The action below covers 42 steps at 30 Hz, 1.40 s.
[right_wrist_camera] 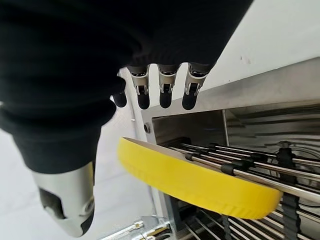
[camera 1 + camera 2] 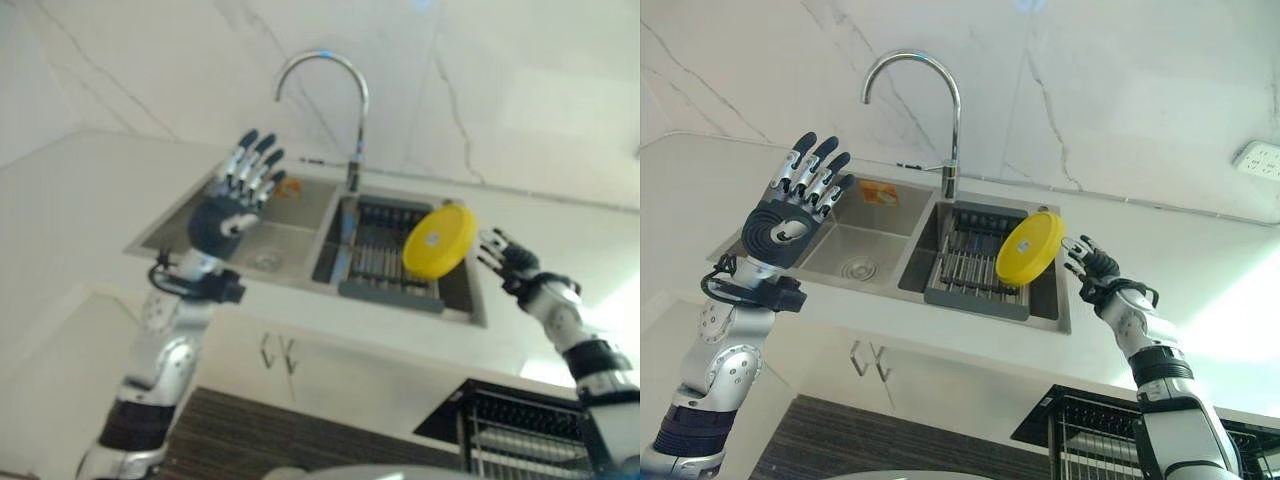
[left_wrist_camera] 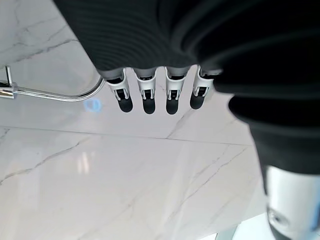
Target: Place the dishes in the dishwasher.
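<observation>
Plate tilts over sink rack, just beside right hand.

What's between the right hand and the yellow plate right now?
Nothing: in the right eye view a bare gap separates the right hand from the yellow plate, which leans on the drying rack in the sink. The hand's fingers are straight.

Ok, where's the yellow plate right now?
In the eye views the yellow plate stands tilted at the right edge of the sink's dish rack, just left of the right hand, right of the faucet.
</observation>
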{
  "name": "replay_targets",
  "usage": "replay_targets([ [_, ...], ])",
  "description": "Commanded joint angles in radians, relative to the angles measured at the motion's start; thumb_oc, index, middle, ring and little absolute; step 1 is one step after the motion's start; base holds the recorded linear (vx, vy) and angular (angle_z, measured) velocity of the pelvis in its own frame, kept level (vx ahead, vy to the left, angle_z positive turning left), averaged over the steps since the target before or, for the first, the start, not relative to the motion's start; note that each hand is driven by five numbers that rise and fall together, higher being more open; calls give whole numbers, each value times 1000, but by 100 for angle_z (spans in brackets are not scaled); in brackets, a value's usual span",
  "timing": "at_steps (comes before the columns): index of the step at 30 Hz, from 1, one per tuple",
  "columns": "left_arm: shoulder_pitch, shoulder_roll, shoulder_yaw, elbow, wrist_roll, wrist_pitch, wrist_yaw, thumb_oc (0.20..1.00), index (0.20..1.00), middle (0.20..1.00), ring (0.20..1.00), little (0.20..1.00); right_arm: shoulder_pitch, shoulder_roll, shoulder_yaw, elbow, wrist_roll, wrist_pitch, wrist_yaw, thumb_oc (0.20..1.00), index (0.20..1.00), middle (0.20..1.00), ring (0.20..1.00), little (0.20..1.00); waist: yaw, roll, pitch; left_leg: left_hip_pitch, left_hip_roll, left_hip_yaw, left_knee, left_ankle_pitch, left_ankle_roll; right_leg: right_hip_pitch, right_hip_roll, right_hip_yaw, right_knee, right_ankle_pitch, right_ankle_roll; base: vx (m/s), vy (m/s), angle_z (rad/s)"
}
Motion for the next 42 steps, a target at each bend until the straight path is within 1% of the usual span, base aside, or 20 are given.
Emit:
replay_targets([
  [1,-94,32,-68,14,-31,-35,10,1000,1000,1000,1000,1000,-141,-62,-6,36,32,-32,23,1000,1000,1000,1000,1000,38,21,-21,12,-4,2,7,-76,-13,30,25,-10,7,-93,13,-5,2,8],
  [10,-93,37,-69,15,-34,-30,14,1000,1000,1000,1000,1000,-164,-66,10,68,28,-29,26,1000,1000,1000,1000,1000,47,22,-21,10,-3,-9,7,-72,-19,33,25,-20,7,-96,12,-2,1,3],
  [15,-91,41,-75,22,-33,-35,13,1000,1000,1000,1000,1000,-175,-70,15,76,40,-15,23,1000,1000,1000,1000,1000,53,22,-21,9,-2,-15,7,-68,-21,36,23,-27,7,-98,11,-3,2,8],
  [23,-103,48,-82,28,-37,-32,10,1000,1000,1000,1000,1000,-189,-63,19,116,66,-12,28,1000,1000,1000,1000,1000,60,23,-22,8,-3,-24,7,-66,-23,41,24,-37,7,-101,10,1,0,3],
  [26,-117,51,-88,30,-39,-24,22,1000,1000,1000,1000,1000,-197,-54,22,131,88,9,36,1000,1000,1000,1000,1000,59,25,-22,11,-3,-26,7,-66,-23,45,23,-37,7,-102,10,5,2,1],
  [30,-120,52,-92,33,-41,-21,20,1000,1000,1000,1000,1000,-199,-50,25,135,87,12,35,1000,1000,1000,1000,1000,60,25,-22,11,-5,-28,7,-66,-23,46,23,-39,7,-103,10,3,2,1],
  [39,-121,50,-97,31,-38,-13,27,1000,1000,1000,1000,1000,-228,-57,39,167,67,42,30,1000,1000,1000,1000,1000,66,23,-20,12,-6,-31,7,-64,-23,49,21,-43,7,-103,10,0,0,0],
  [42,-123,56,-96,33,-51,-11,30,1000,1000,1000,1000,1000,-241,-66,40,192,69,48,45,1000,1000,1000,1000,1000,70,21,-20,12,-6,-34,7,-63,-24,51,20,-47,7,-102,11,4,11,4],
])
